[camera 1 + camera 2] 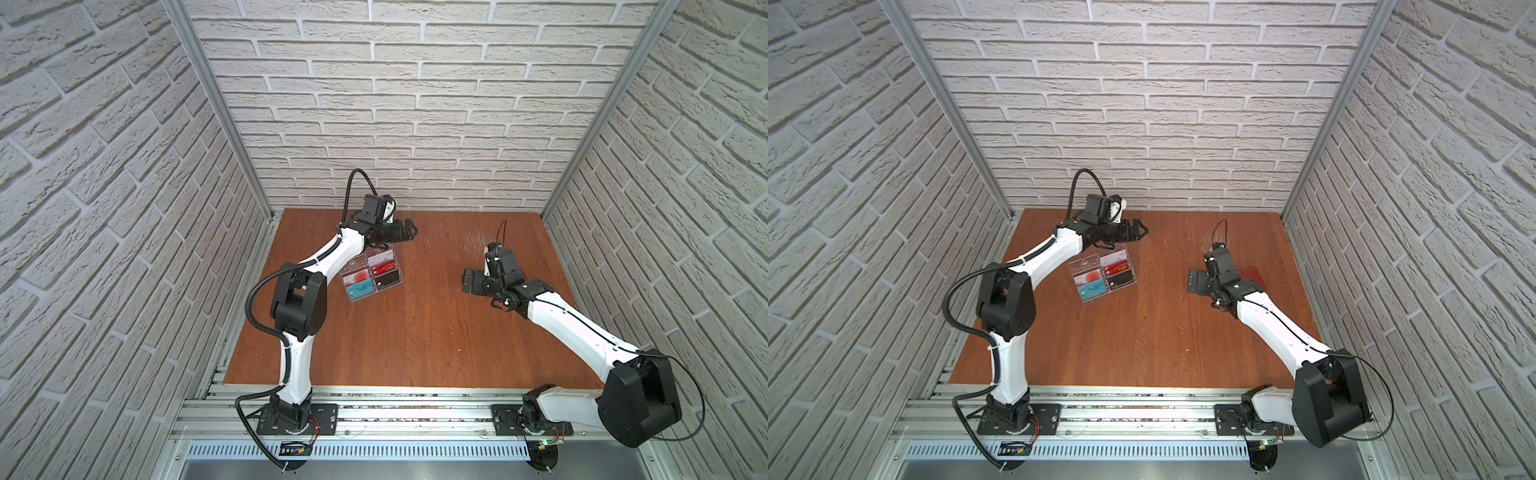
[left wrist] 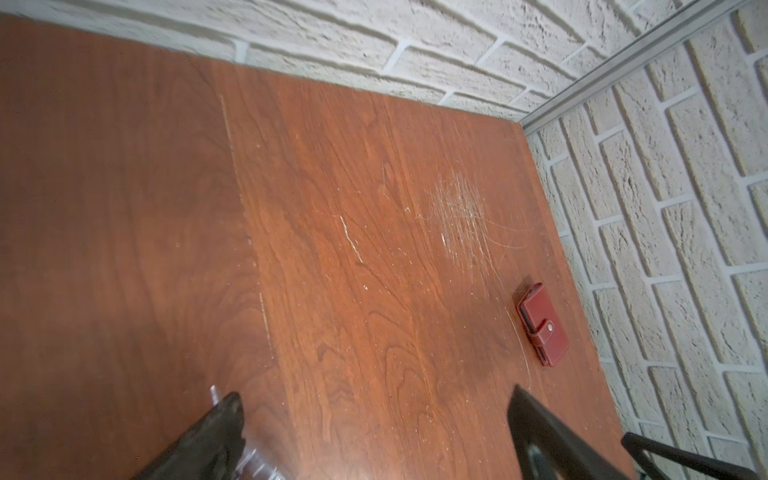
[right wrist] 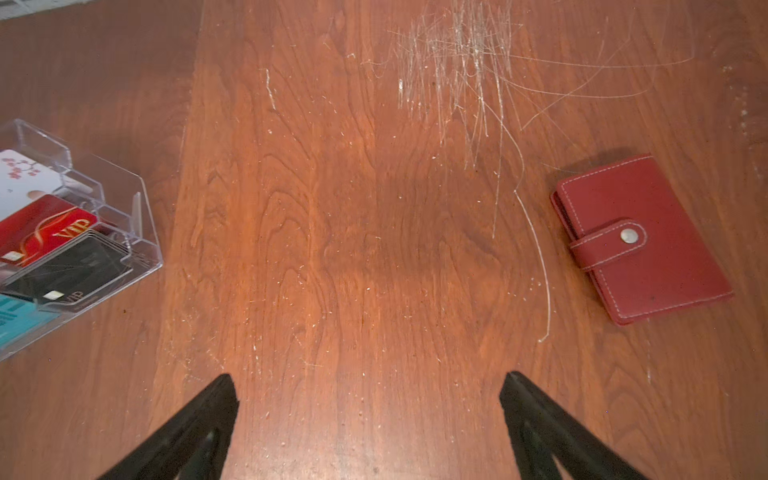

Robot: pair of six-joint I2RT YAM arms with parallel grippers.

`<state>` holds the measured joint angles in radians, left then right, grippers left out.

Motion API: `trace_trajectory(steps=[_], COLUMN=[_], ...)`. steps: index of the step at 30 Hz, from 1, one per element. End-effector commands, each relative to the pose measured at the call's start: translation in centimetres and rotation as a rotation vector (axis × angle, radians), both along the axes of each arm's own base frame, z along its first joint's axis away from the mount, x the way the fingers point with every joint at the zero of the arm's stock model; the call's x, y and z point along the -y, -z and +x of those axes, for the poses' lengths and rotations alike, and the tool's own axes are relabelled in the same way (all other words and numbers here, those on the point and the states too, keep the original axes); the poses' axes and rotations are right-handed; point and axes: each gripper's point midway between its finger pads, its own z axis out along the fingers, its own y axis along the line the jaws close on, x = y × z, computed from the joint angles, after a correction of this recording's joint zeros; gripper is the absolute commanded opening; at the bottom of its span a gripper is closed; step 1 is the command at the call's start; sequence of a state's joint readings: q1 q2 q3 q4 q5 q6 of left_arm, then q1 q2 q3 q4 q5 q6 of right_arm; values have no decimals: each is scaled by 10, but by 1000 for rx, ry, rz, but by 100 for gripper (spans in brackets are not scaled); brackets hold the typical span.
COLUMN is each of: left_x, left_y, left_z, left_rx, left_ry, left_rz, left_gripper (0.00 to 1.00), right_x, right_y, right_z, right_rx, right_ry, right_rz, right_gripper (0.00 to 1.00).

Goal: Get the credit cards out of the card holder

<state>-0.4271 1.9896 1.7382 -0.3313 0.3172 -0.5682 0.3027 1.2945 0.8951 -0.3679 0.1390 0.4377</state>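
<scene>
Red stitched card holder [image 3: 656, 266] | closed | strap [image 3: 598, 249] snapped | flat on table [image 3: 374, 249]

Two robot arms, the left arm [image 1: 297, 365] and the right arm [image 1: 582, 332], have smooth white shell links and bulky black joint housings, each on a black base plate [image 1: 328, 417] with small screws. A ribbed black conduit [image 1: 250, 309], fastened with white ties, follows the left arm; a thin black wire [image 1: 703, 401] trails the right. The left gripper [image 1: 411, 230] and the right gripper [image 1: 466, 281] are black with slim tapered fingers.

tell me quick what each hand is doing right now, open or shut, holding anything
Left hand: open, holding nothing.
Right hand: open, holding nothing.
</scene>
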Motion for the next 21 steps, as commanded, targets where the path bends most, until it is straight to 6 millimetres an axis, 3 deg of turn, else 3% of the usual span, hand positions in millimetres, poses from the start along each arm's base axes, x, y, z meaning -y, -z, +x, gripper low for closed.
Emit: trace_trajectory(steps=[1, 5, 7, 10, 14, 19, 21], left_x=[-56, -131, -169, -204, -220, -216, -215], left_y=[-52, -49, -28, -8, 15, 42, 44], left_z=[-8, -30, -47, -71, -84, -75, -68], left_rx=[113, 76, 13, -18, -62, -122, -113], left_ry=[-160, -390, -506, -607, -675, -705, -708], left_rz=[66, -38, -97, -144, -190, -258, -283], left_gripper=[98, 98, 98, 98, 98, 98, 98], right_x=[-29, -66, -88, -120, -158, -193, -203], right_y=[-17, -22, -22, -21, -12, 1, 4], right_z=[13, 29, 38, 51, 69, 94, 102], right_rx=[92, 127, 142, 173, 188, 196, 208], right_ry=[-89, -220, -290, -378, -475, -546, -567], right_rz=[126, 158, 171, 210, 267, 352, 378], right_gripper=[100, 100, 100, 100, 100, 100, 100])
